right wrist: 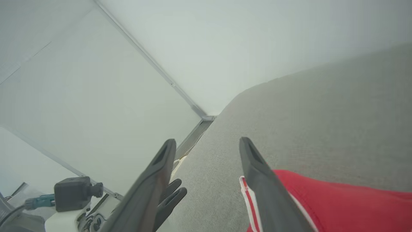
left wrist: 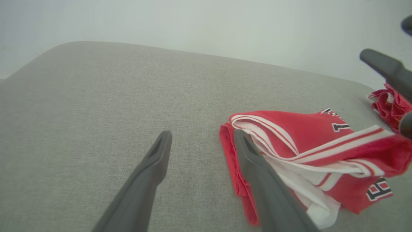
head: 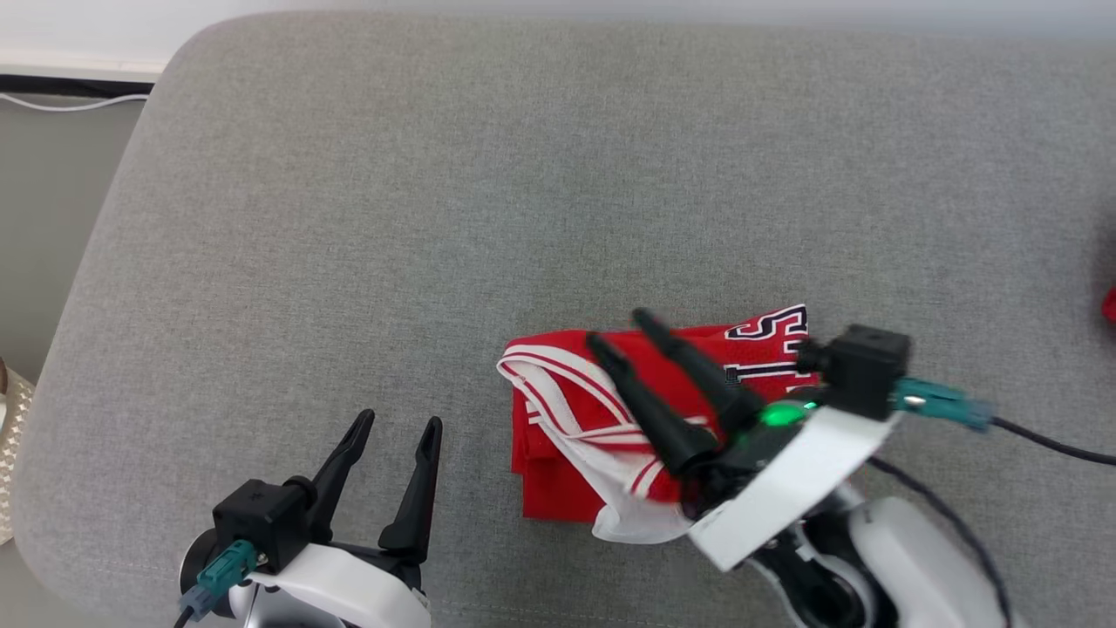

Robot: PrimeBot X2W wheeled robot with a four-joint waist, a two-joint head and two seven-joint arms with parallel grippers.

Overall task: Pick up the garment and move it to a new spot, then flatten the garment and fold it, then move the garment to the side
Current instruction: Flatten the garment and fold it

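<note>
In the head view the folded garment (head: 545, 453) lies on the grey woven cushion (head: 349, 218) under the right gripper (head: 622, 331), whose fingers are spread and empty, and the left gripper (head: 394, 432) waits open just beside it. The left wrist view shows thin red jersey cloth with bunched white striped trim — loose layers that a one-sided pinch could likely spill open. In the right wrist view, the red hem sits beneath one parted finger.

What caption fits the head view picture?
Red-and-white fabric jersey lying on a grey fabric cushion, open right gripper over it, open left gripper beside it.
</note>
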